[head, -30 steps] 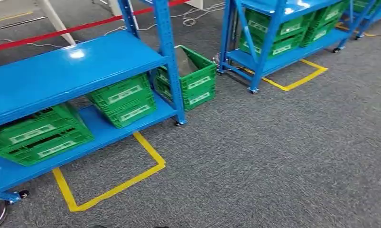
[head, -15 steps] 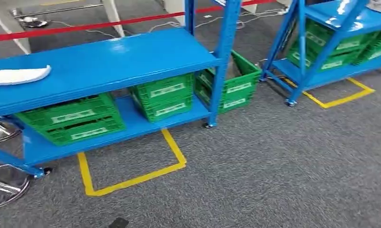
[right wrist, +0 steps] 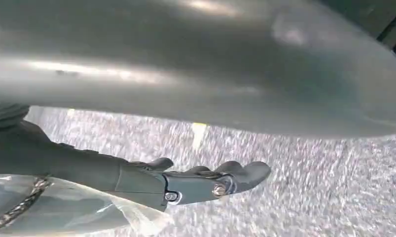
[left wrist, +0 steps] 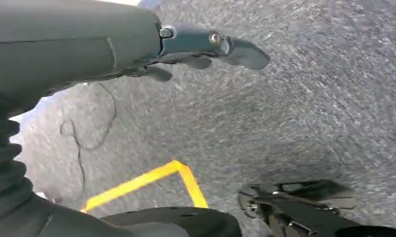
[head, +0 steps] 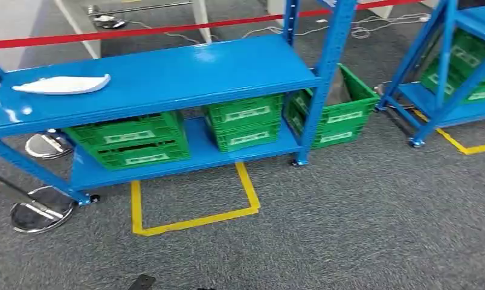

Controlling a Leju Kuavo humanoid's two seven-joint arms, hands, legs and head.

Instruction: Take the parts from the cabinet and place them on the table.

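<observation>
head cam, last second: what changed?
The camera has swung left, so the whole scene slides right; nothing on the floor moved. The blue rack now sits mid-picture, and a white part on its upper shelf has come into sight, with round metal bases at its left end. The green crates stay on the lower shelf. Nothing was grasped or released.

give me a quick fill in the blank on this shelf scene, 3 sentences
1. The white part lies on the rack's ____ shelf.
2. The crates on the bottom shelf are ____ in colour.
3. The tape on the floor before the rack is ____.

Missing words: top; green; yellow
</observation>
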